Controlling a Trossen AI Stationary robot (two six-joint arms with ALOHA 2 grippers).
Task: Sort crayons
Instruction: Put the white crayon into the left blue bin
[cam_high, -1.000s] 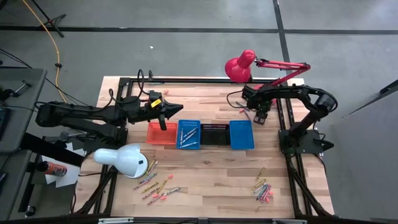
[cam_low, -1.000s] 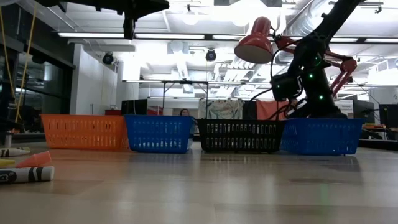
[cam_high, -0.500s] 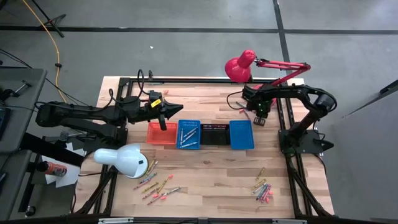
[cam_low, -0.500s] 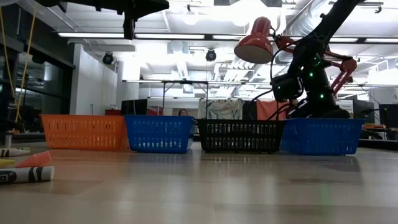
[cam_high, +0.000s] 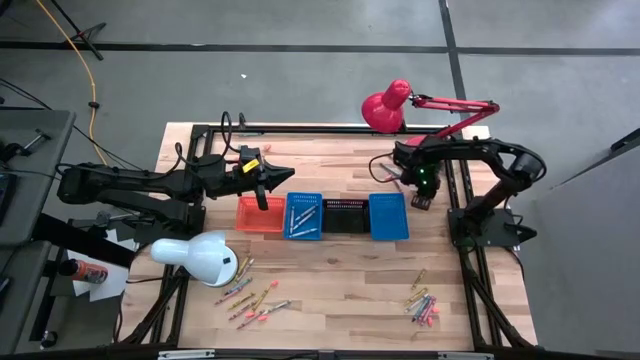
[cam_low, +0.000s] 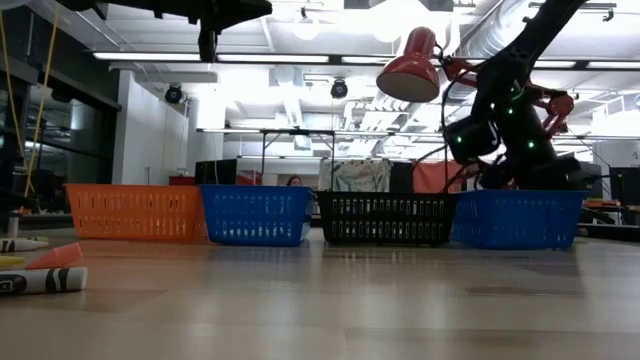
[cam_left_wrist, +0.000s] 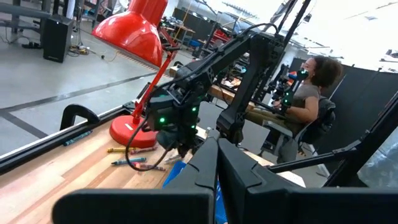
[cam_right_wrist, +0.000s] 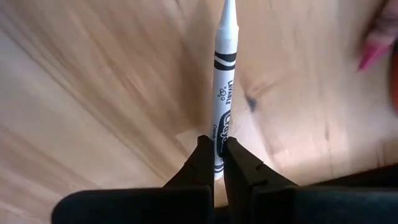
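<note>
Right gripper (cam_right_wrist: 214, 163) clamped on a thin white paper-wrapped crayon (cam_right_wrist: 223, 87), stick pointing straight ahead past the fingertips over bare light wooden tabletop (cam_right_wrist: 93, 93). In high view, same gripper (cam_high: 421, 190) just beyond the far corner of the right-hand blue mesh basket (cam_high: 389, 217). Left gripper (cam_high: 262, 190) closed, empty, hovering over the orange mesh basket (cam_high: 259, 215). Loose mixed-colour crayons (cam_high: 422, 306) well apart from both, at the table's near edge.
</note>
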